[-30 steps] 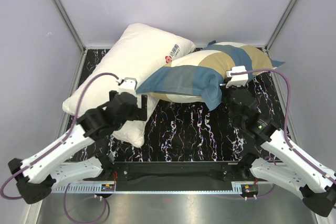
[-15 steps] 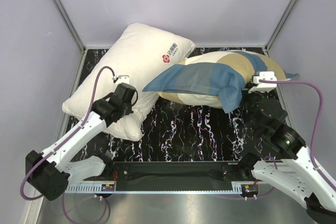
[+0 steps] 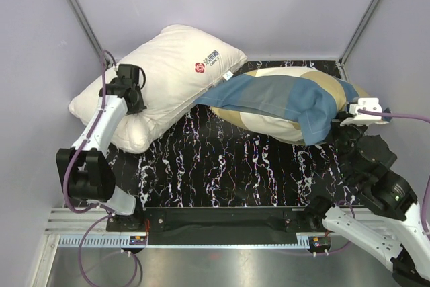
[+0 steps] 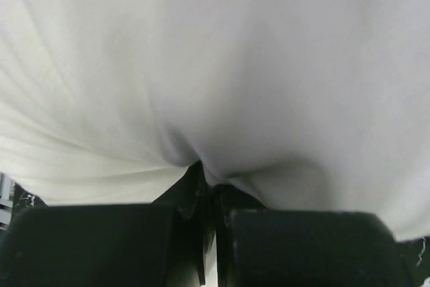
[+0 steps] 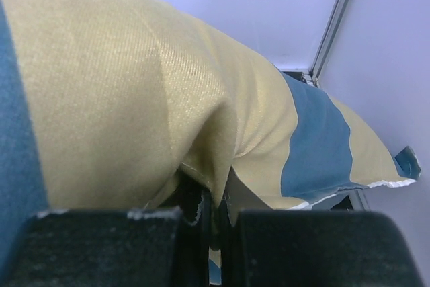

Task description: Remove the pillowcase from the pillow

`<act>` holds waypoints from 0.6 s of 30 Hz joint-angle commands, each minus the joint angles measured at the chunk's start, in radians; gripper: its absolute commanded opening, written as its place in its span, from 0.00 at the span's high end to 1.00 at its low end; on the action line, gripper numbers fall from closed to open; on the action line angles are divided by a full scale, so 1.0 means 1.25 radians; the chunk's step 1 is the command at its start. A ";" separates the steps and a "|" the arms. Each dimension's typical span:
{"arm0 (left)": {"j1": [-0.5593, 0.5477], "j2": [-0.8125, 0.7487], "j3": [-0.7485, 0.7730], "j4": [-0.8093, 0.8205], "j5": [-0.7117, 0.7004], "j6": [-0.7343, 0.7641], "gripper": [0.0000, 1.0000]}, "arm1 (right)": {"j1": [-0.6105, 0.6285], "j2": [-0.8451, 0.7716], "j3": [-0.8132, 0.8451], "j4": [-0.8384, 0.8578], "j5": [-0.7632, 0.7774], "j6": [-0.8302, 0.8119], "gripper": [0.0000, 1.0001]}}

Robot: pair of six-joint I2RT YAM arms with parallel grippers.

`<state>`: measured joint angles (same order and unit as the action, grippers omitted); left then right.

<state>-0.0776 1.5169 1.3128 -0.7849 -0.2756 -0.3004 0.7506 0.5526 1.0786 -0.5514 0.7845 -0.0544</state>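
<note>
The pillowcase [image 3: 282, 95], checked in teal blue, tan and cream, lies plump on the right half of the table, so the pillow seems to be inside it, hidden. My right gripper [image 3: 340, 123] is at its right end, shut on a fold of tan pillowcase fabric [image 5: 201, 146] that sits pinched between the jaws [image 5: 218, 201]. My left gripper [image 3: 133, 101] is far left, shut on the near edge of a white pillow with a red logo [image 3: 175, 65]. In the left wrist view, its white cloth [image 4: 235, 65] is bunched into the closed gripper [image 4: 208, 186].
The black marbled table top [image 3: 222, 159] shows between the arms. The logo pillow leans against the back left corner, and its right end touches the pillowcase. Lilac walls and metal corner posts [image 3: 363, 18] close the cell in. The right wall is near the pillowcase's right end.
My left gripper shut on the logo pillow and dragged it left. My right gripper pulled the pillowcase end to the right, stretching it out.
</note>
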 commanded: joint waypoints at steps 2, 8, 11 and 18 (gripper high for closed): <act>-0.003 -0.045 0.033 0.186 0.069 0.023 0.82 | -0.006 -0.020 0.049 0.068 0.024 -0.002 1.00; -0.185 -0.309 -0.072 0.353 0.029 0.132 0.01 | -0.008 0.007 0.007 0.071 -0.015 0.029 1.00; -0.233 -0.460 -0.115 0.426 0.151 0.192 0.01 | -0.006 0.025 -0.005 0.079 -0.045 0.039 1.00; -0.285 -0.618 -0.128 0.390 0.647 0.341 0.01 | -0.008 0.117 0.030 0.089 -0.132 0.078 1.00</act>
<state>-0.3962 0.7166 1.1568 -0.2913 0.2249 -0.0025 0.7494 0.6563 1.0542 -0.5674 0.6682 0.0086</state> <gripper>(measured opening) 0.988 0.033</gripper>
